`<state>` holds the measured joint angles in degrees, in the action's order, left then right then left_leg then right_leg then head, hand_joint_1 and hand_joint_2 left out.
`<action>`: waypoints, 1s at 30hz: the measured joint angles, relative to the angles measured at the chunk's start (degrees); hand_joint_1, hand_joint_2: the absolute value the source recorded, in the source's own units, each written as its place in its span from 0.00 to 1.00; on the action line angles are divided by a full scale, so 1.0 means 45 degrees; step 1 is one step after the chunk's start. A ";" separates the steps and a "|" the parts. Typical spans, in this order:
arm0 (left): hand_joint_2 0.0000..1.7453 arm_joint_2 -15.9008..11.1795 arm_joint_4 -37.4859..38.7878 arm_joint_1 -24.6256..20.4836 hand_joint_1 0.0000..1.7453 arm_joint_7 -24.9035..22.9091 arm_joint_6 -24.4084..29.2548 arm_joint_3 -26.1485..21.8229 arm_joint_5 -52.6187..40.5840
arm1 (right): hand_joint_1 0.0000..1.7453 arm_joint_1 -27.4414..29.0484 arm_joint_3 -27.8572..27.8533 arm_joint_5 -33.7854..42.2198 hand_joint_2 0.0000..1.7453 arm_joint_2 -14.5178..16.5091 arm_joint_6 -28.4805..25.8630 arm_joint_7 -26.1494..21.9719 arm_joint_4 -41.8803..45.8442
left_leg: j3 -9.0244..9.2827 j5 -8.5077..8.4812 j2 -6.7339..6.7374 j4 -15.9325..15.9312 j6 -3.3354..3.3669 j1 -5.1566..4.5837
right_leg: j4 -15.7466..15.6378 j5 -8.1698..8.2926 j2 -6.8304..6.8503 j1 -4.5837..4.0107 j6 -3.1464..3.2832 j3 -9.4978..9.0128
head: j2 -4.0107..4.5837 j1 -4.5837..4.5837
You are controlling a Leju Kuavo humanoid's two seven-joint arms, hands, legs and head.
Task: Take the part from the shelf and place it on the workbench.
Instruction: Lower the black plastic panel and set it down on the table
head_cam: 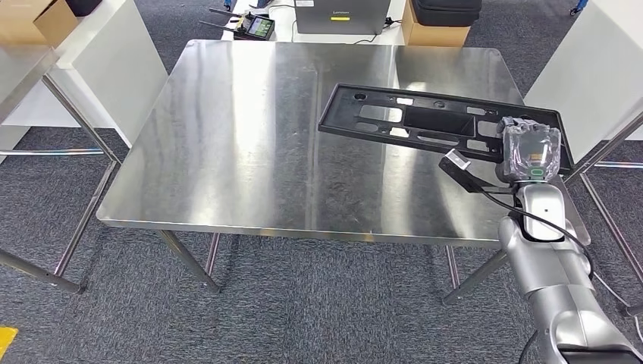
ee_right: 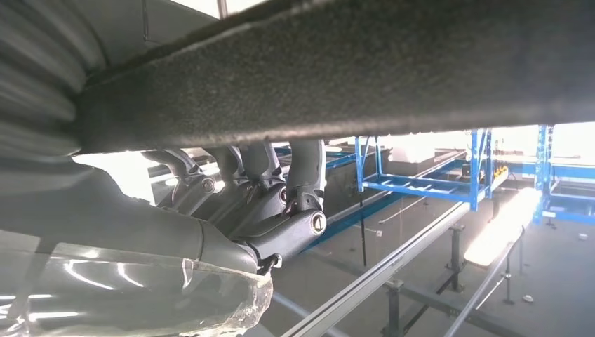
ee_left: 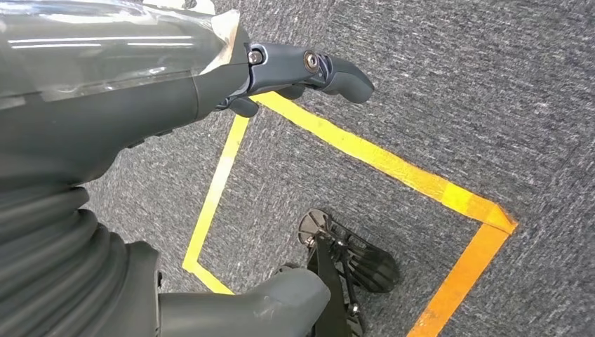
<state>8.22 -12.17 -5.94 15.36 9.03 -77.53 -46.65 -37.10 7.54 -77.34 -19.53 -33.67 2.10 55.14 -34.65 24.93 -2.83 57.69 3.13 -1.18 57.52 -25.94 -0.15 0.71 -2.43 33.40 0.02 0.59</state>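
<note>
My right robot hand [head_cam: 531, 149] is gripping the far-right end of the long black part [head_cam: 425, 121], fingers curled around its edge, and is holding it over the steel bench [head_cam: 250, 144]. I am judging the fetching done; the setting down and release are remaining. My left robot hand [ee_left: 281, 74] is hanging empty above the floor, fingers loosely apart.

The part [head_cam: 425, 121] is a long, flat black plastic panel with rectangular cut-outs and a sunken middle — lying lengthwise over the right side of the steel workbench [head_cam: 250, 136], its right end gripped by the right hand [head_cam: 531, 148], slightly tilted.
</note>
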 joint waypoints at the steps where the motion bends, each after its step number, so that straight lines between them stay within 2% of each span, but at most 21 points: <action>1: 1.00 0.0000 0.0000 -0.0002 0.00 0.0036 0.0004 0.0000 0.0011 | 1.00 -0.0193 0.0001 -0.0089 1.00 0.0114 -0.0116 -0.0036 -0.0346 | 0.0000 -0.0003 0.0001 0.0001 0.0004 -0.0010 | 0.0000 0.0001 0.0000 0.0000 -0.0002 -0.0001 | 0.0000 0.0000; 8: 1.00 -0.0008 0.0000 -0.0039 0.00 0.0430 0.0039 0.0000 0.0021 | 1.00 -0.1298 0.0066 -0.0388 1.00 0.1035 -0.0801 -0.0182 -0.2853 | -0.0001 -0.0008 -0.0011 0.0013 0.0016 -0.0035 | -0.0002 0.0003 0.0002 0.0001 -0.0009 -0.0003 | 0.0000 0.0000; 14: 1.00 -0.0015 0.0000 -0.0039 0.00 0.0539 0.0044 0.0000 0.0021 | 1.00 -0.1641 0.0087 -0.0402 1.00 0.1377 -0.1039 -0.0204 -0.3884 | -0.0011 -0.0009 -0.0010 0.0013 0.0019 -0.0060 | -0.0001 0.0002 0.0002 0.0001 -0.0010 -0.0004 | 0.0000 0.0000; 19: 1.00 -0.0047 -0.0004 -0.0045 0.00 0.1365 -0.0147 0.0000 0.0086 | 1.00 -0.1926 0.0104 -0.0535 1.00 0.1810 -0.1170 0.0265 -0.4881 | -0.0008 -0.0009 -0.0005 0.0013 0.0021 -0.0064 | -0.0002 0.0002 0.0001 0.0001 -0.0010 -0.0004 | 0.0000 -0.0001; 26: 1.00 -0.0107 -0.0011 -0.0048 0.00 0.2758 -0.0716 0.0000 0.0582 | 1.00 -0.1717 0.0265 -0.0845 1.00 0.2536 -0.1191 0.1084 -0.5837 | -0.0001 -0.0009 -0.0007 0.0012 0.0022 -0.0062 | -0.0002 0.0001 0.0001 0.0003 -0.0010 -0.0001 | 0.0000 -0.0001; 30: 1.00 -0.0112 -0.0028 -0.0043 0.00 0.3035 -0.0915 0.0002 0.0613 | 1.00 -0.1128 -0.0116 -0.1194 1.00 0.2903 -0.1188 0.1342 -0.6052 | -0.0002 -0.0008 -0.0007 0.0011 0.0021 -0.0061 | -0.0003 -0.0001 0.0002 0.0003 -0.0011 0.0000 | -0.0001 0.0000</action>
<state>7.72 -12.30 -6.14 29.02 4.92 -77.52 -43.89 -42.18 7.02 -82.71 -6.47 -39.02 8.14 27.90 -34.66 24.89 -2.86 57.74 3.22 -1.46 57.51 -25.94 -0.14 0.73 -2.48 33.40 0.02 0.59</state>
